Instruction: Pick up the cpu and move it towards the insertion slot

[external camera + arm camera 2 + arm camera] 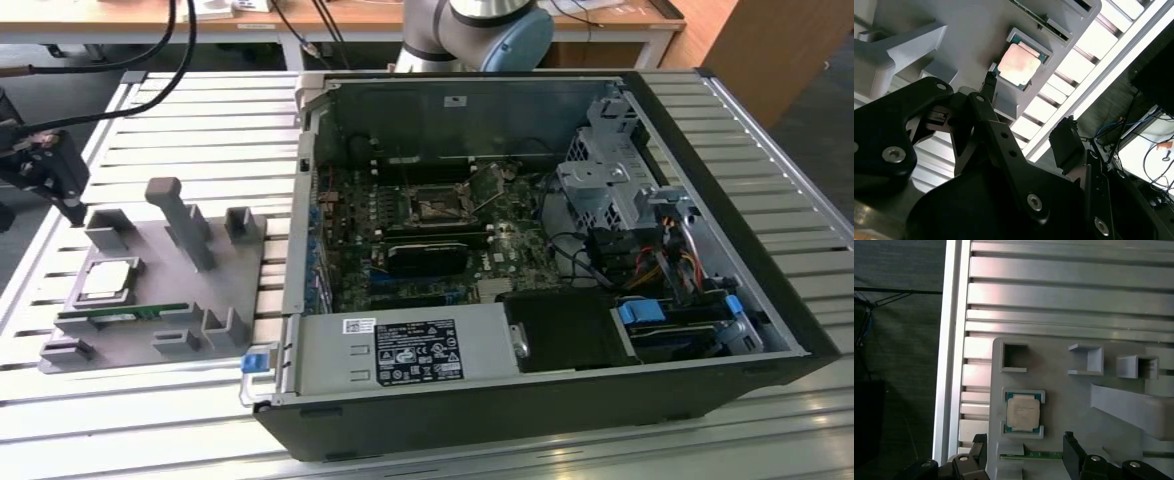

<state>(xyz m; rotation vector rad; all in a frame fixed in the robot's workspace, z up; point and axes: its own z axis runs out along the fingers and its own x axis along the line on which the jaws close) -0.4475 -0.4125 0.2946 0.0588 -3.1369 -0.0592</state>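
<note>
I have the gripper (60, 190) at the exterior view's far left, pointing down over the slatted table (187, 110), just off the far-left corner of the grey tray (174, 290). The jaws are wide apart and hold nothing. In both wrist views I see the two dark fingertips (1069, 442) spread.

The cpu (107, 280) lies flat in its pocket on the tray, silver top up. It sits nearer and slightly to the exterior view's right of the gripper, well apart from it. In the first wrist view the cpu (1023, 411) sits just ahead of the fingertips and centred on the gap. Its edges are square to the line between them, and I judge the opening wider than the chip. A memory stick (127, 315) lies just beside the cpu on its near side.

The slot (437, 207) is inside the open case (534, 400), well to the exterior view's right of the tray.
</note>
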